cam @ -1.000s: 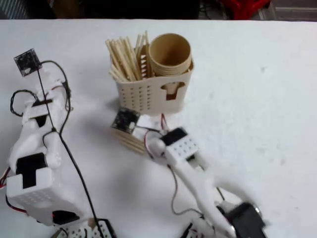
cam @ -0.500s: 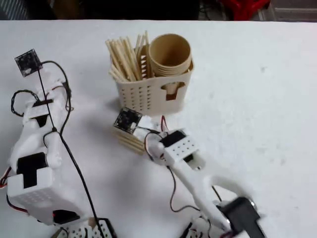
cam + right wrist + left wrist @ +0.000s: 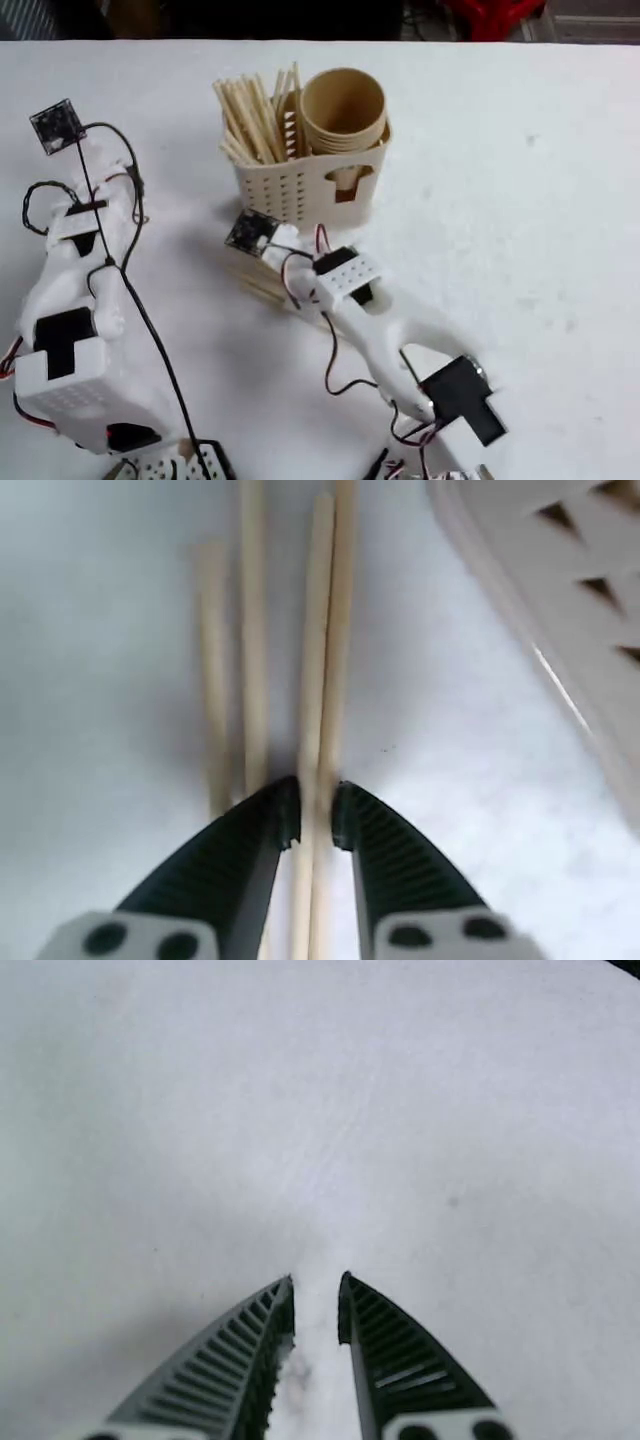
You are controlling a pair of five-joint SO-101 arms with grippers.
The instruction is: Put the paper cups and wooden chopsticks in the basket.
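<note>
No text, label, number or sign can be read on anything in view. The basket (image 3: 290, 195), at 12 o'clock on the table (image 3: 520, 200), carries a cut-out figure on its front wall, not lettering.

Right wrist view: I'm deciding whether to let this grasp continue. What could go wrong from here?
1. The right gripper pinches two thin chopsticks with much of their length sticking out ahead, so they may twist or slip when lifted.
2. Two loose chopsticks lie right beside them and could be dragged or left behind.
3. The basket wall is close, so a swing might hit it.
</note>
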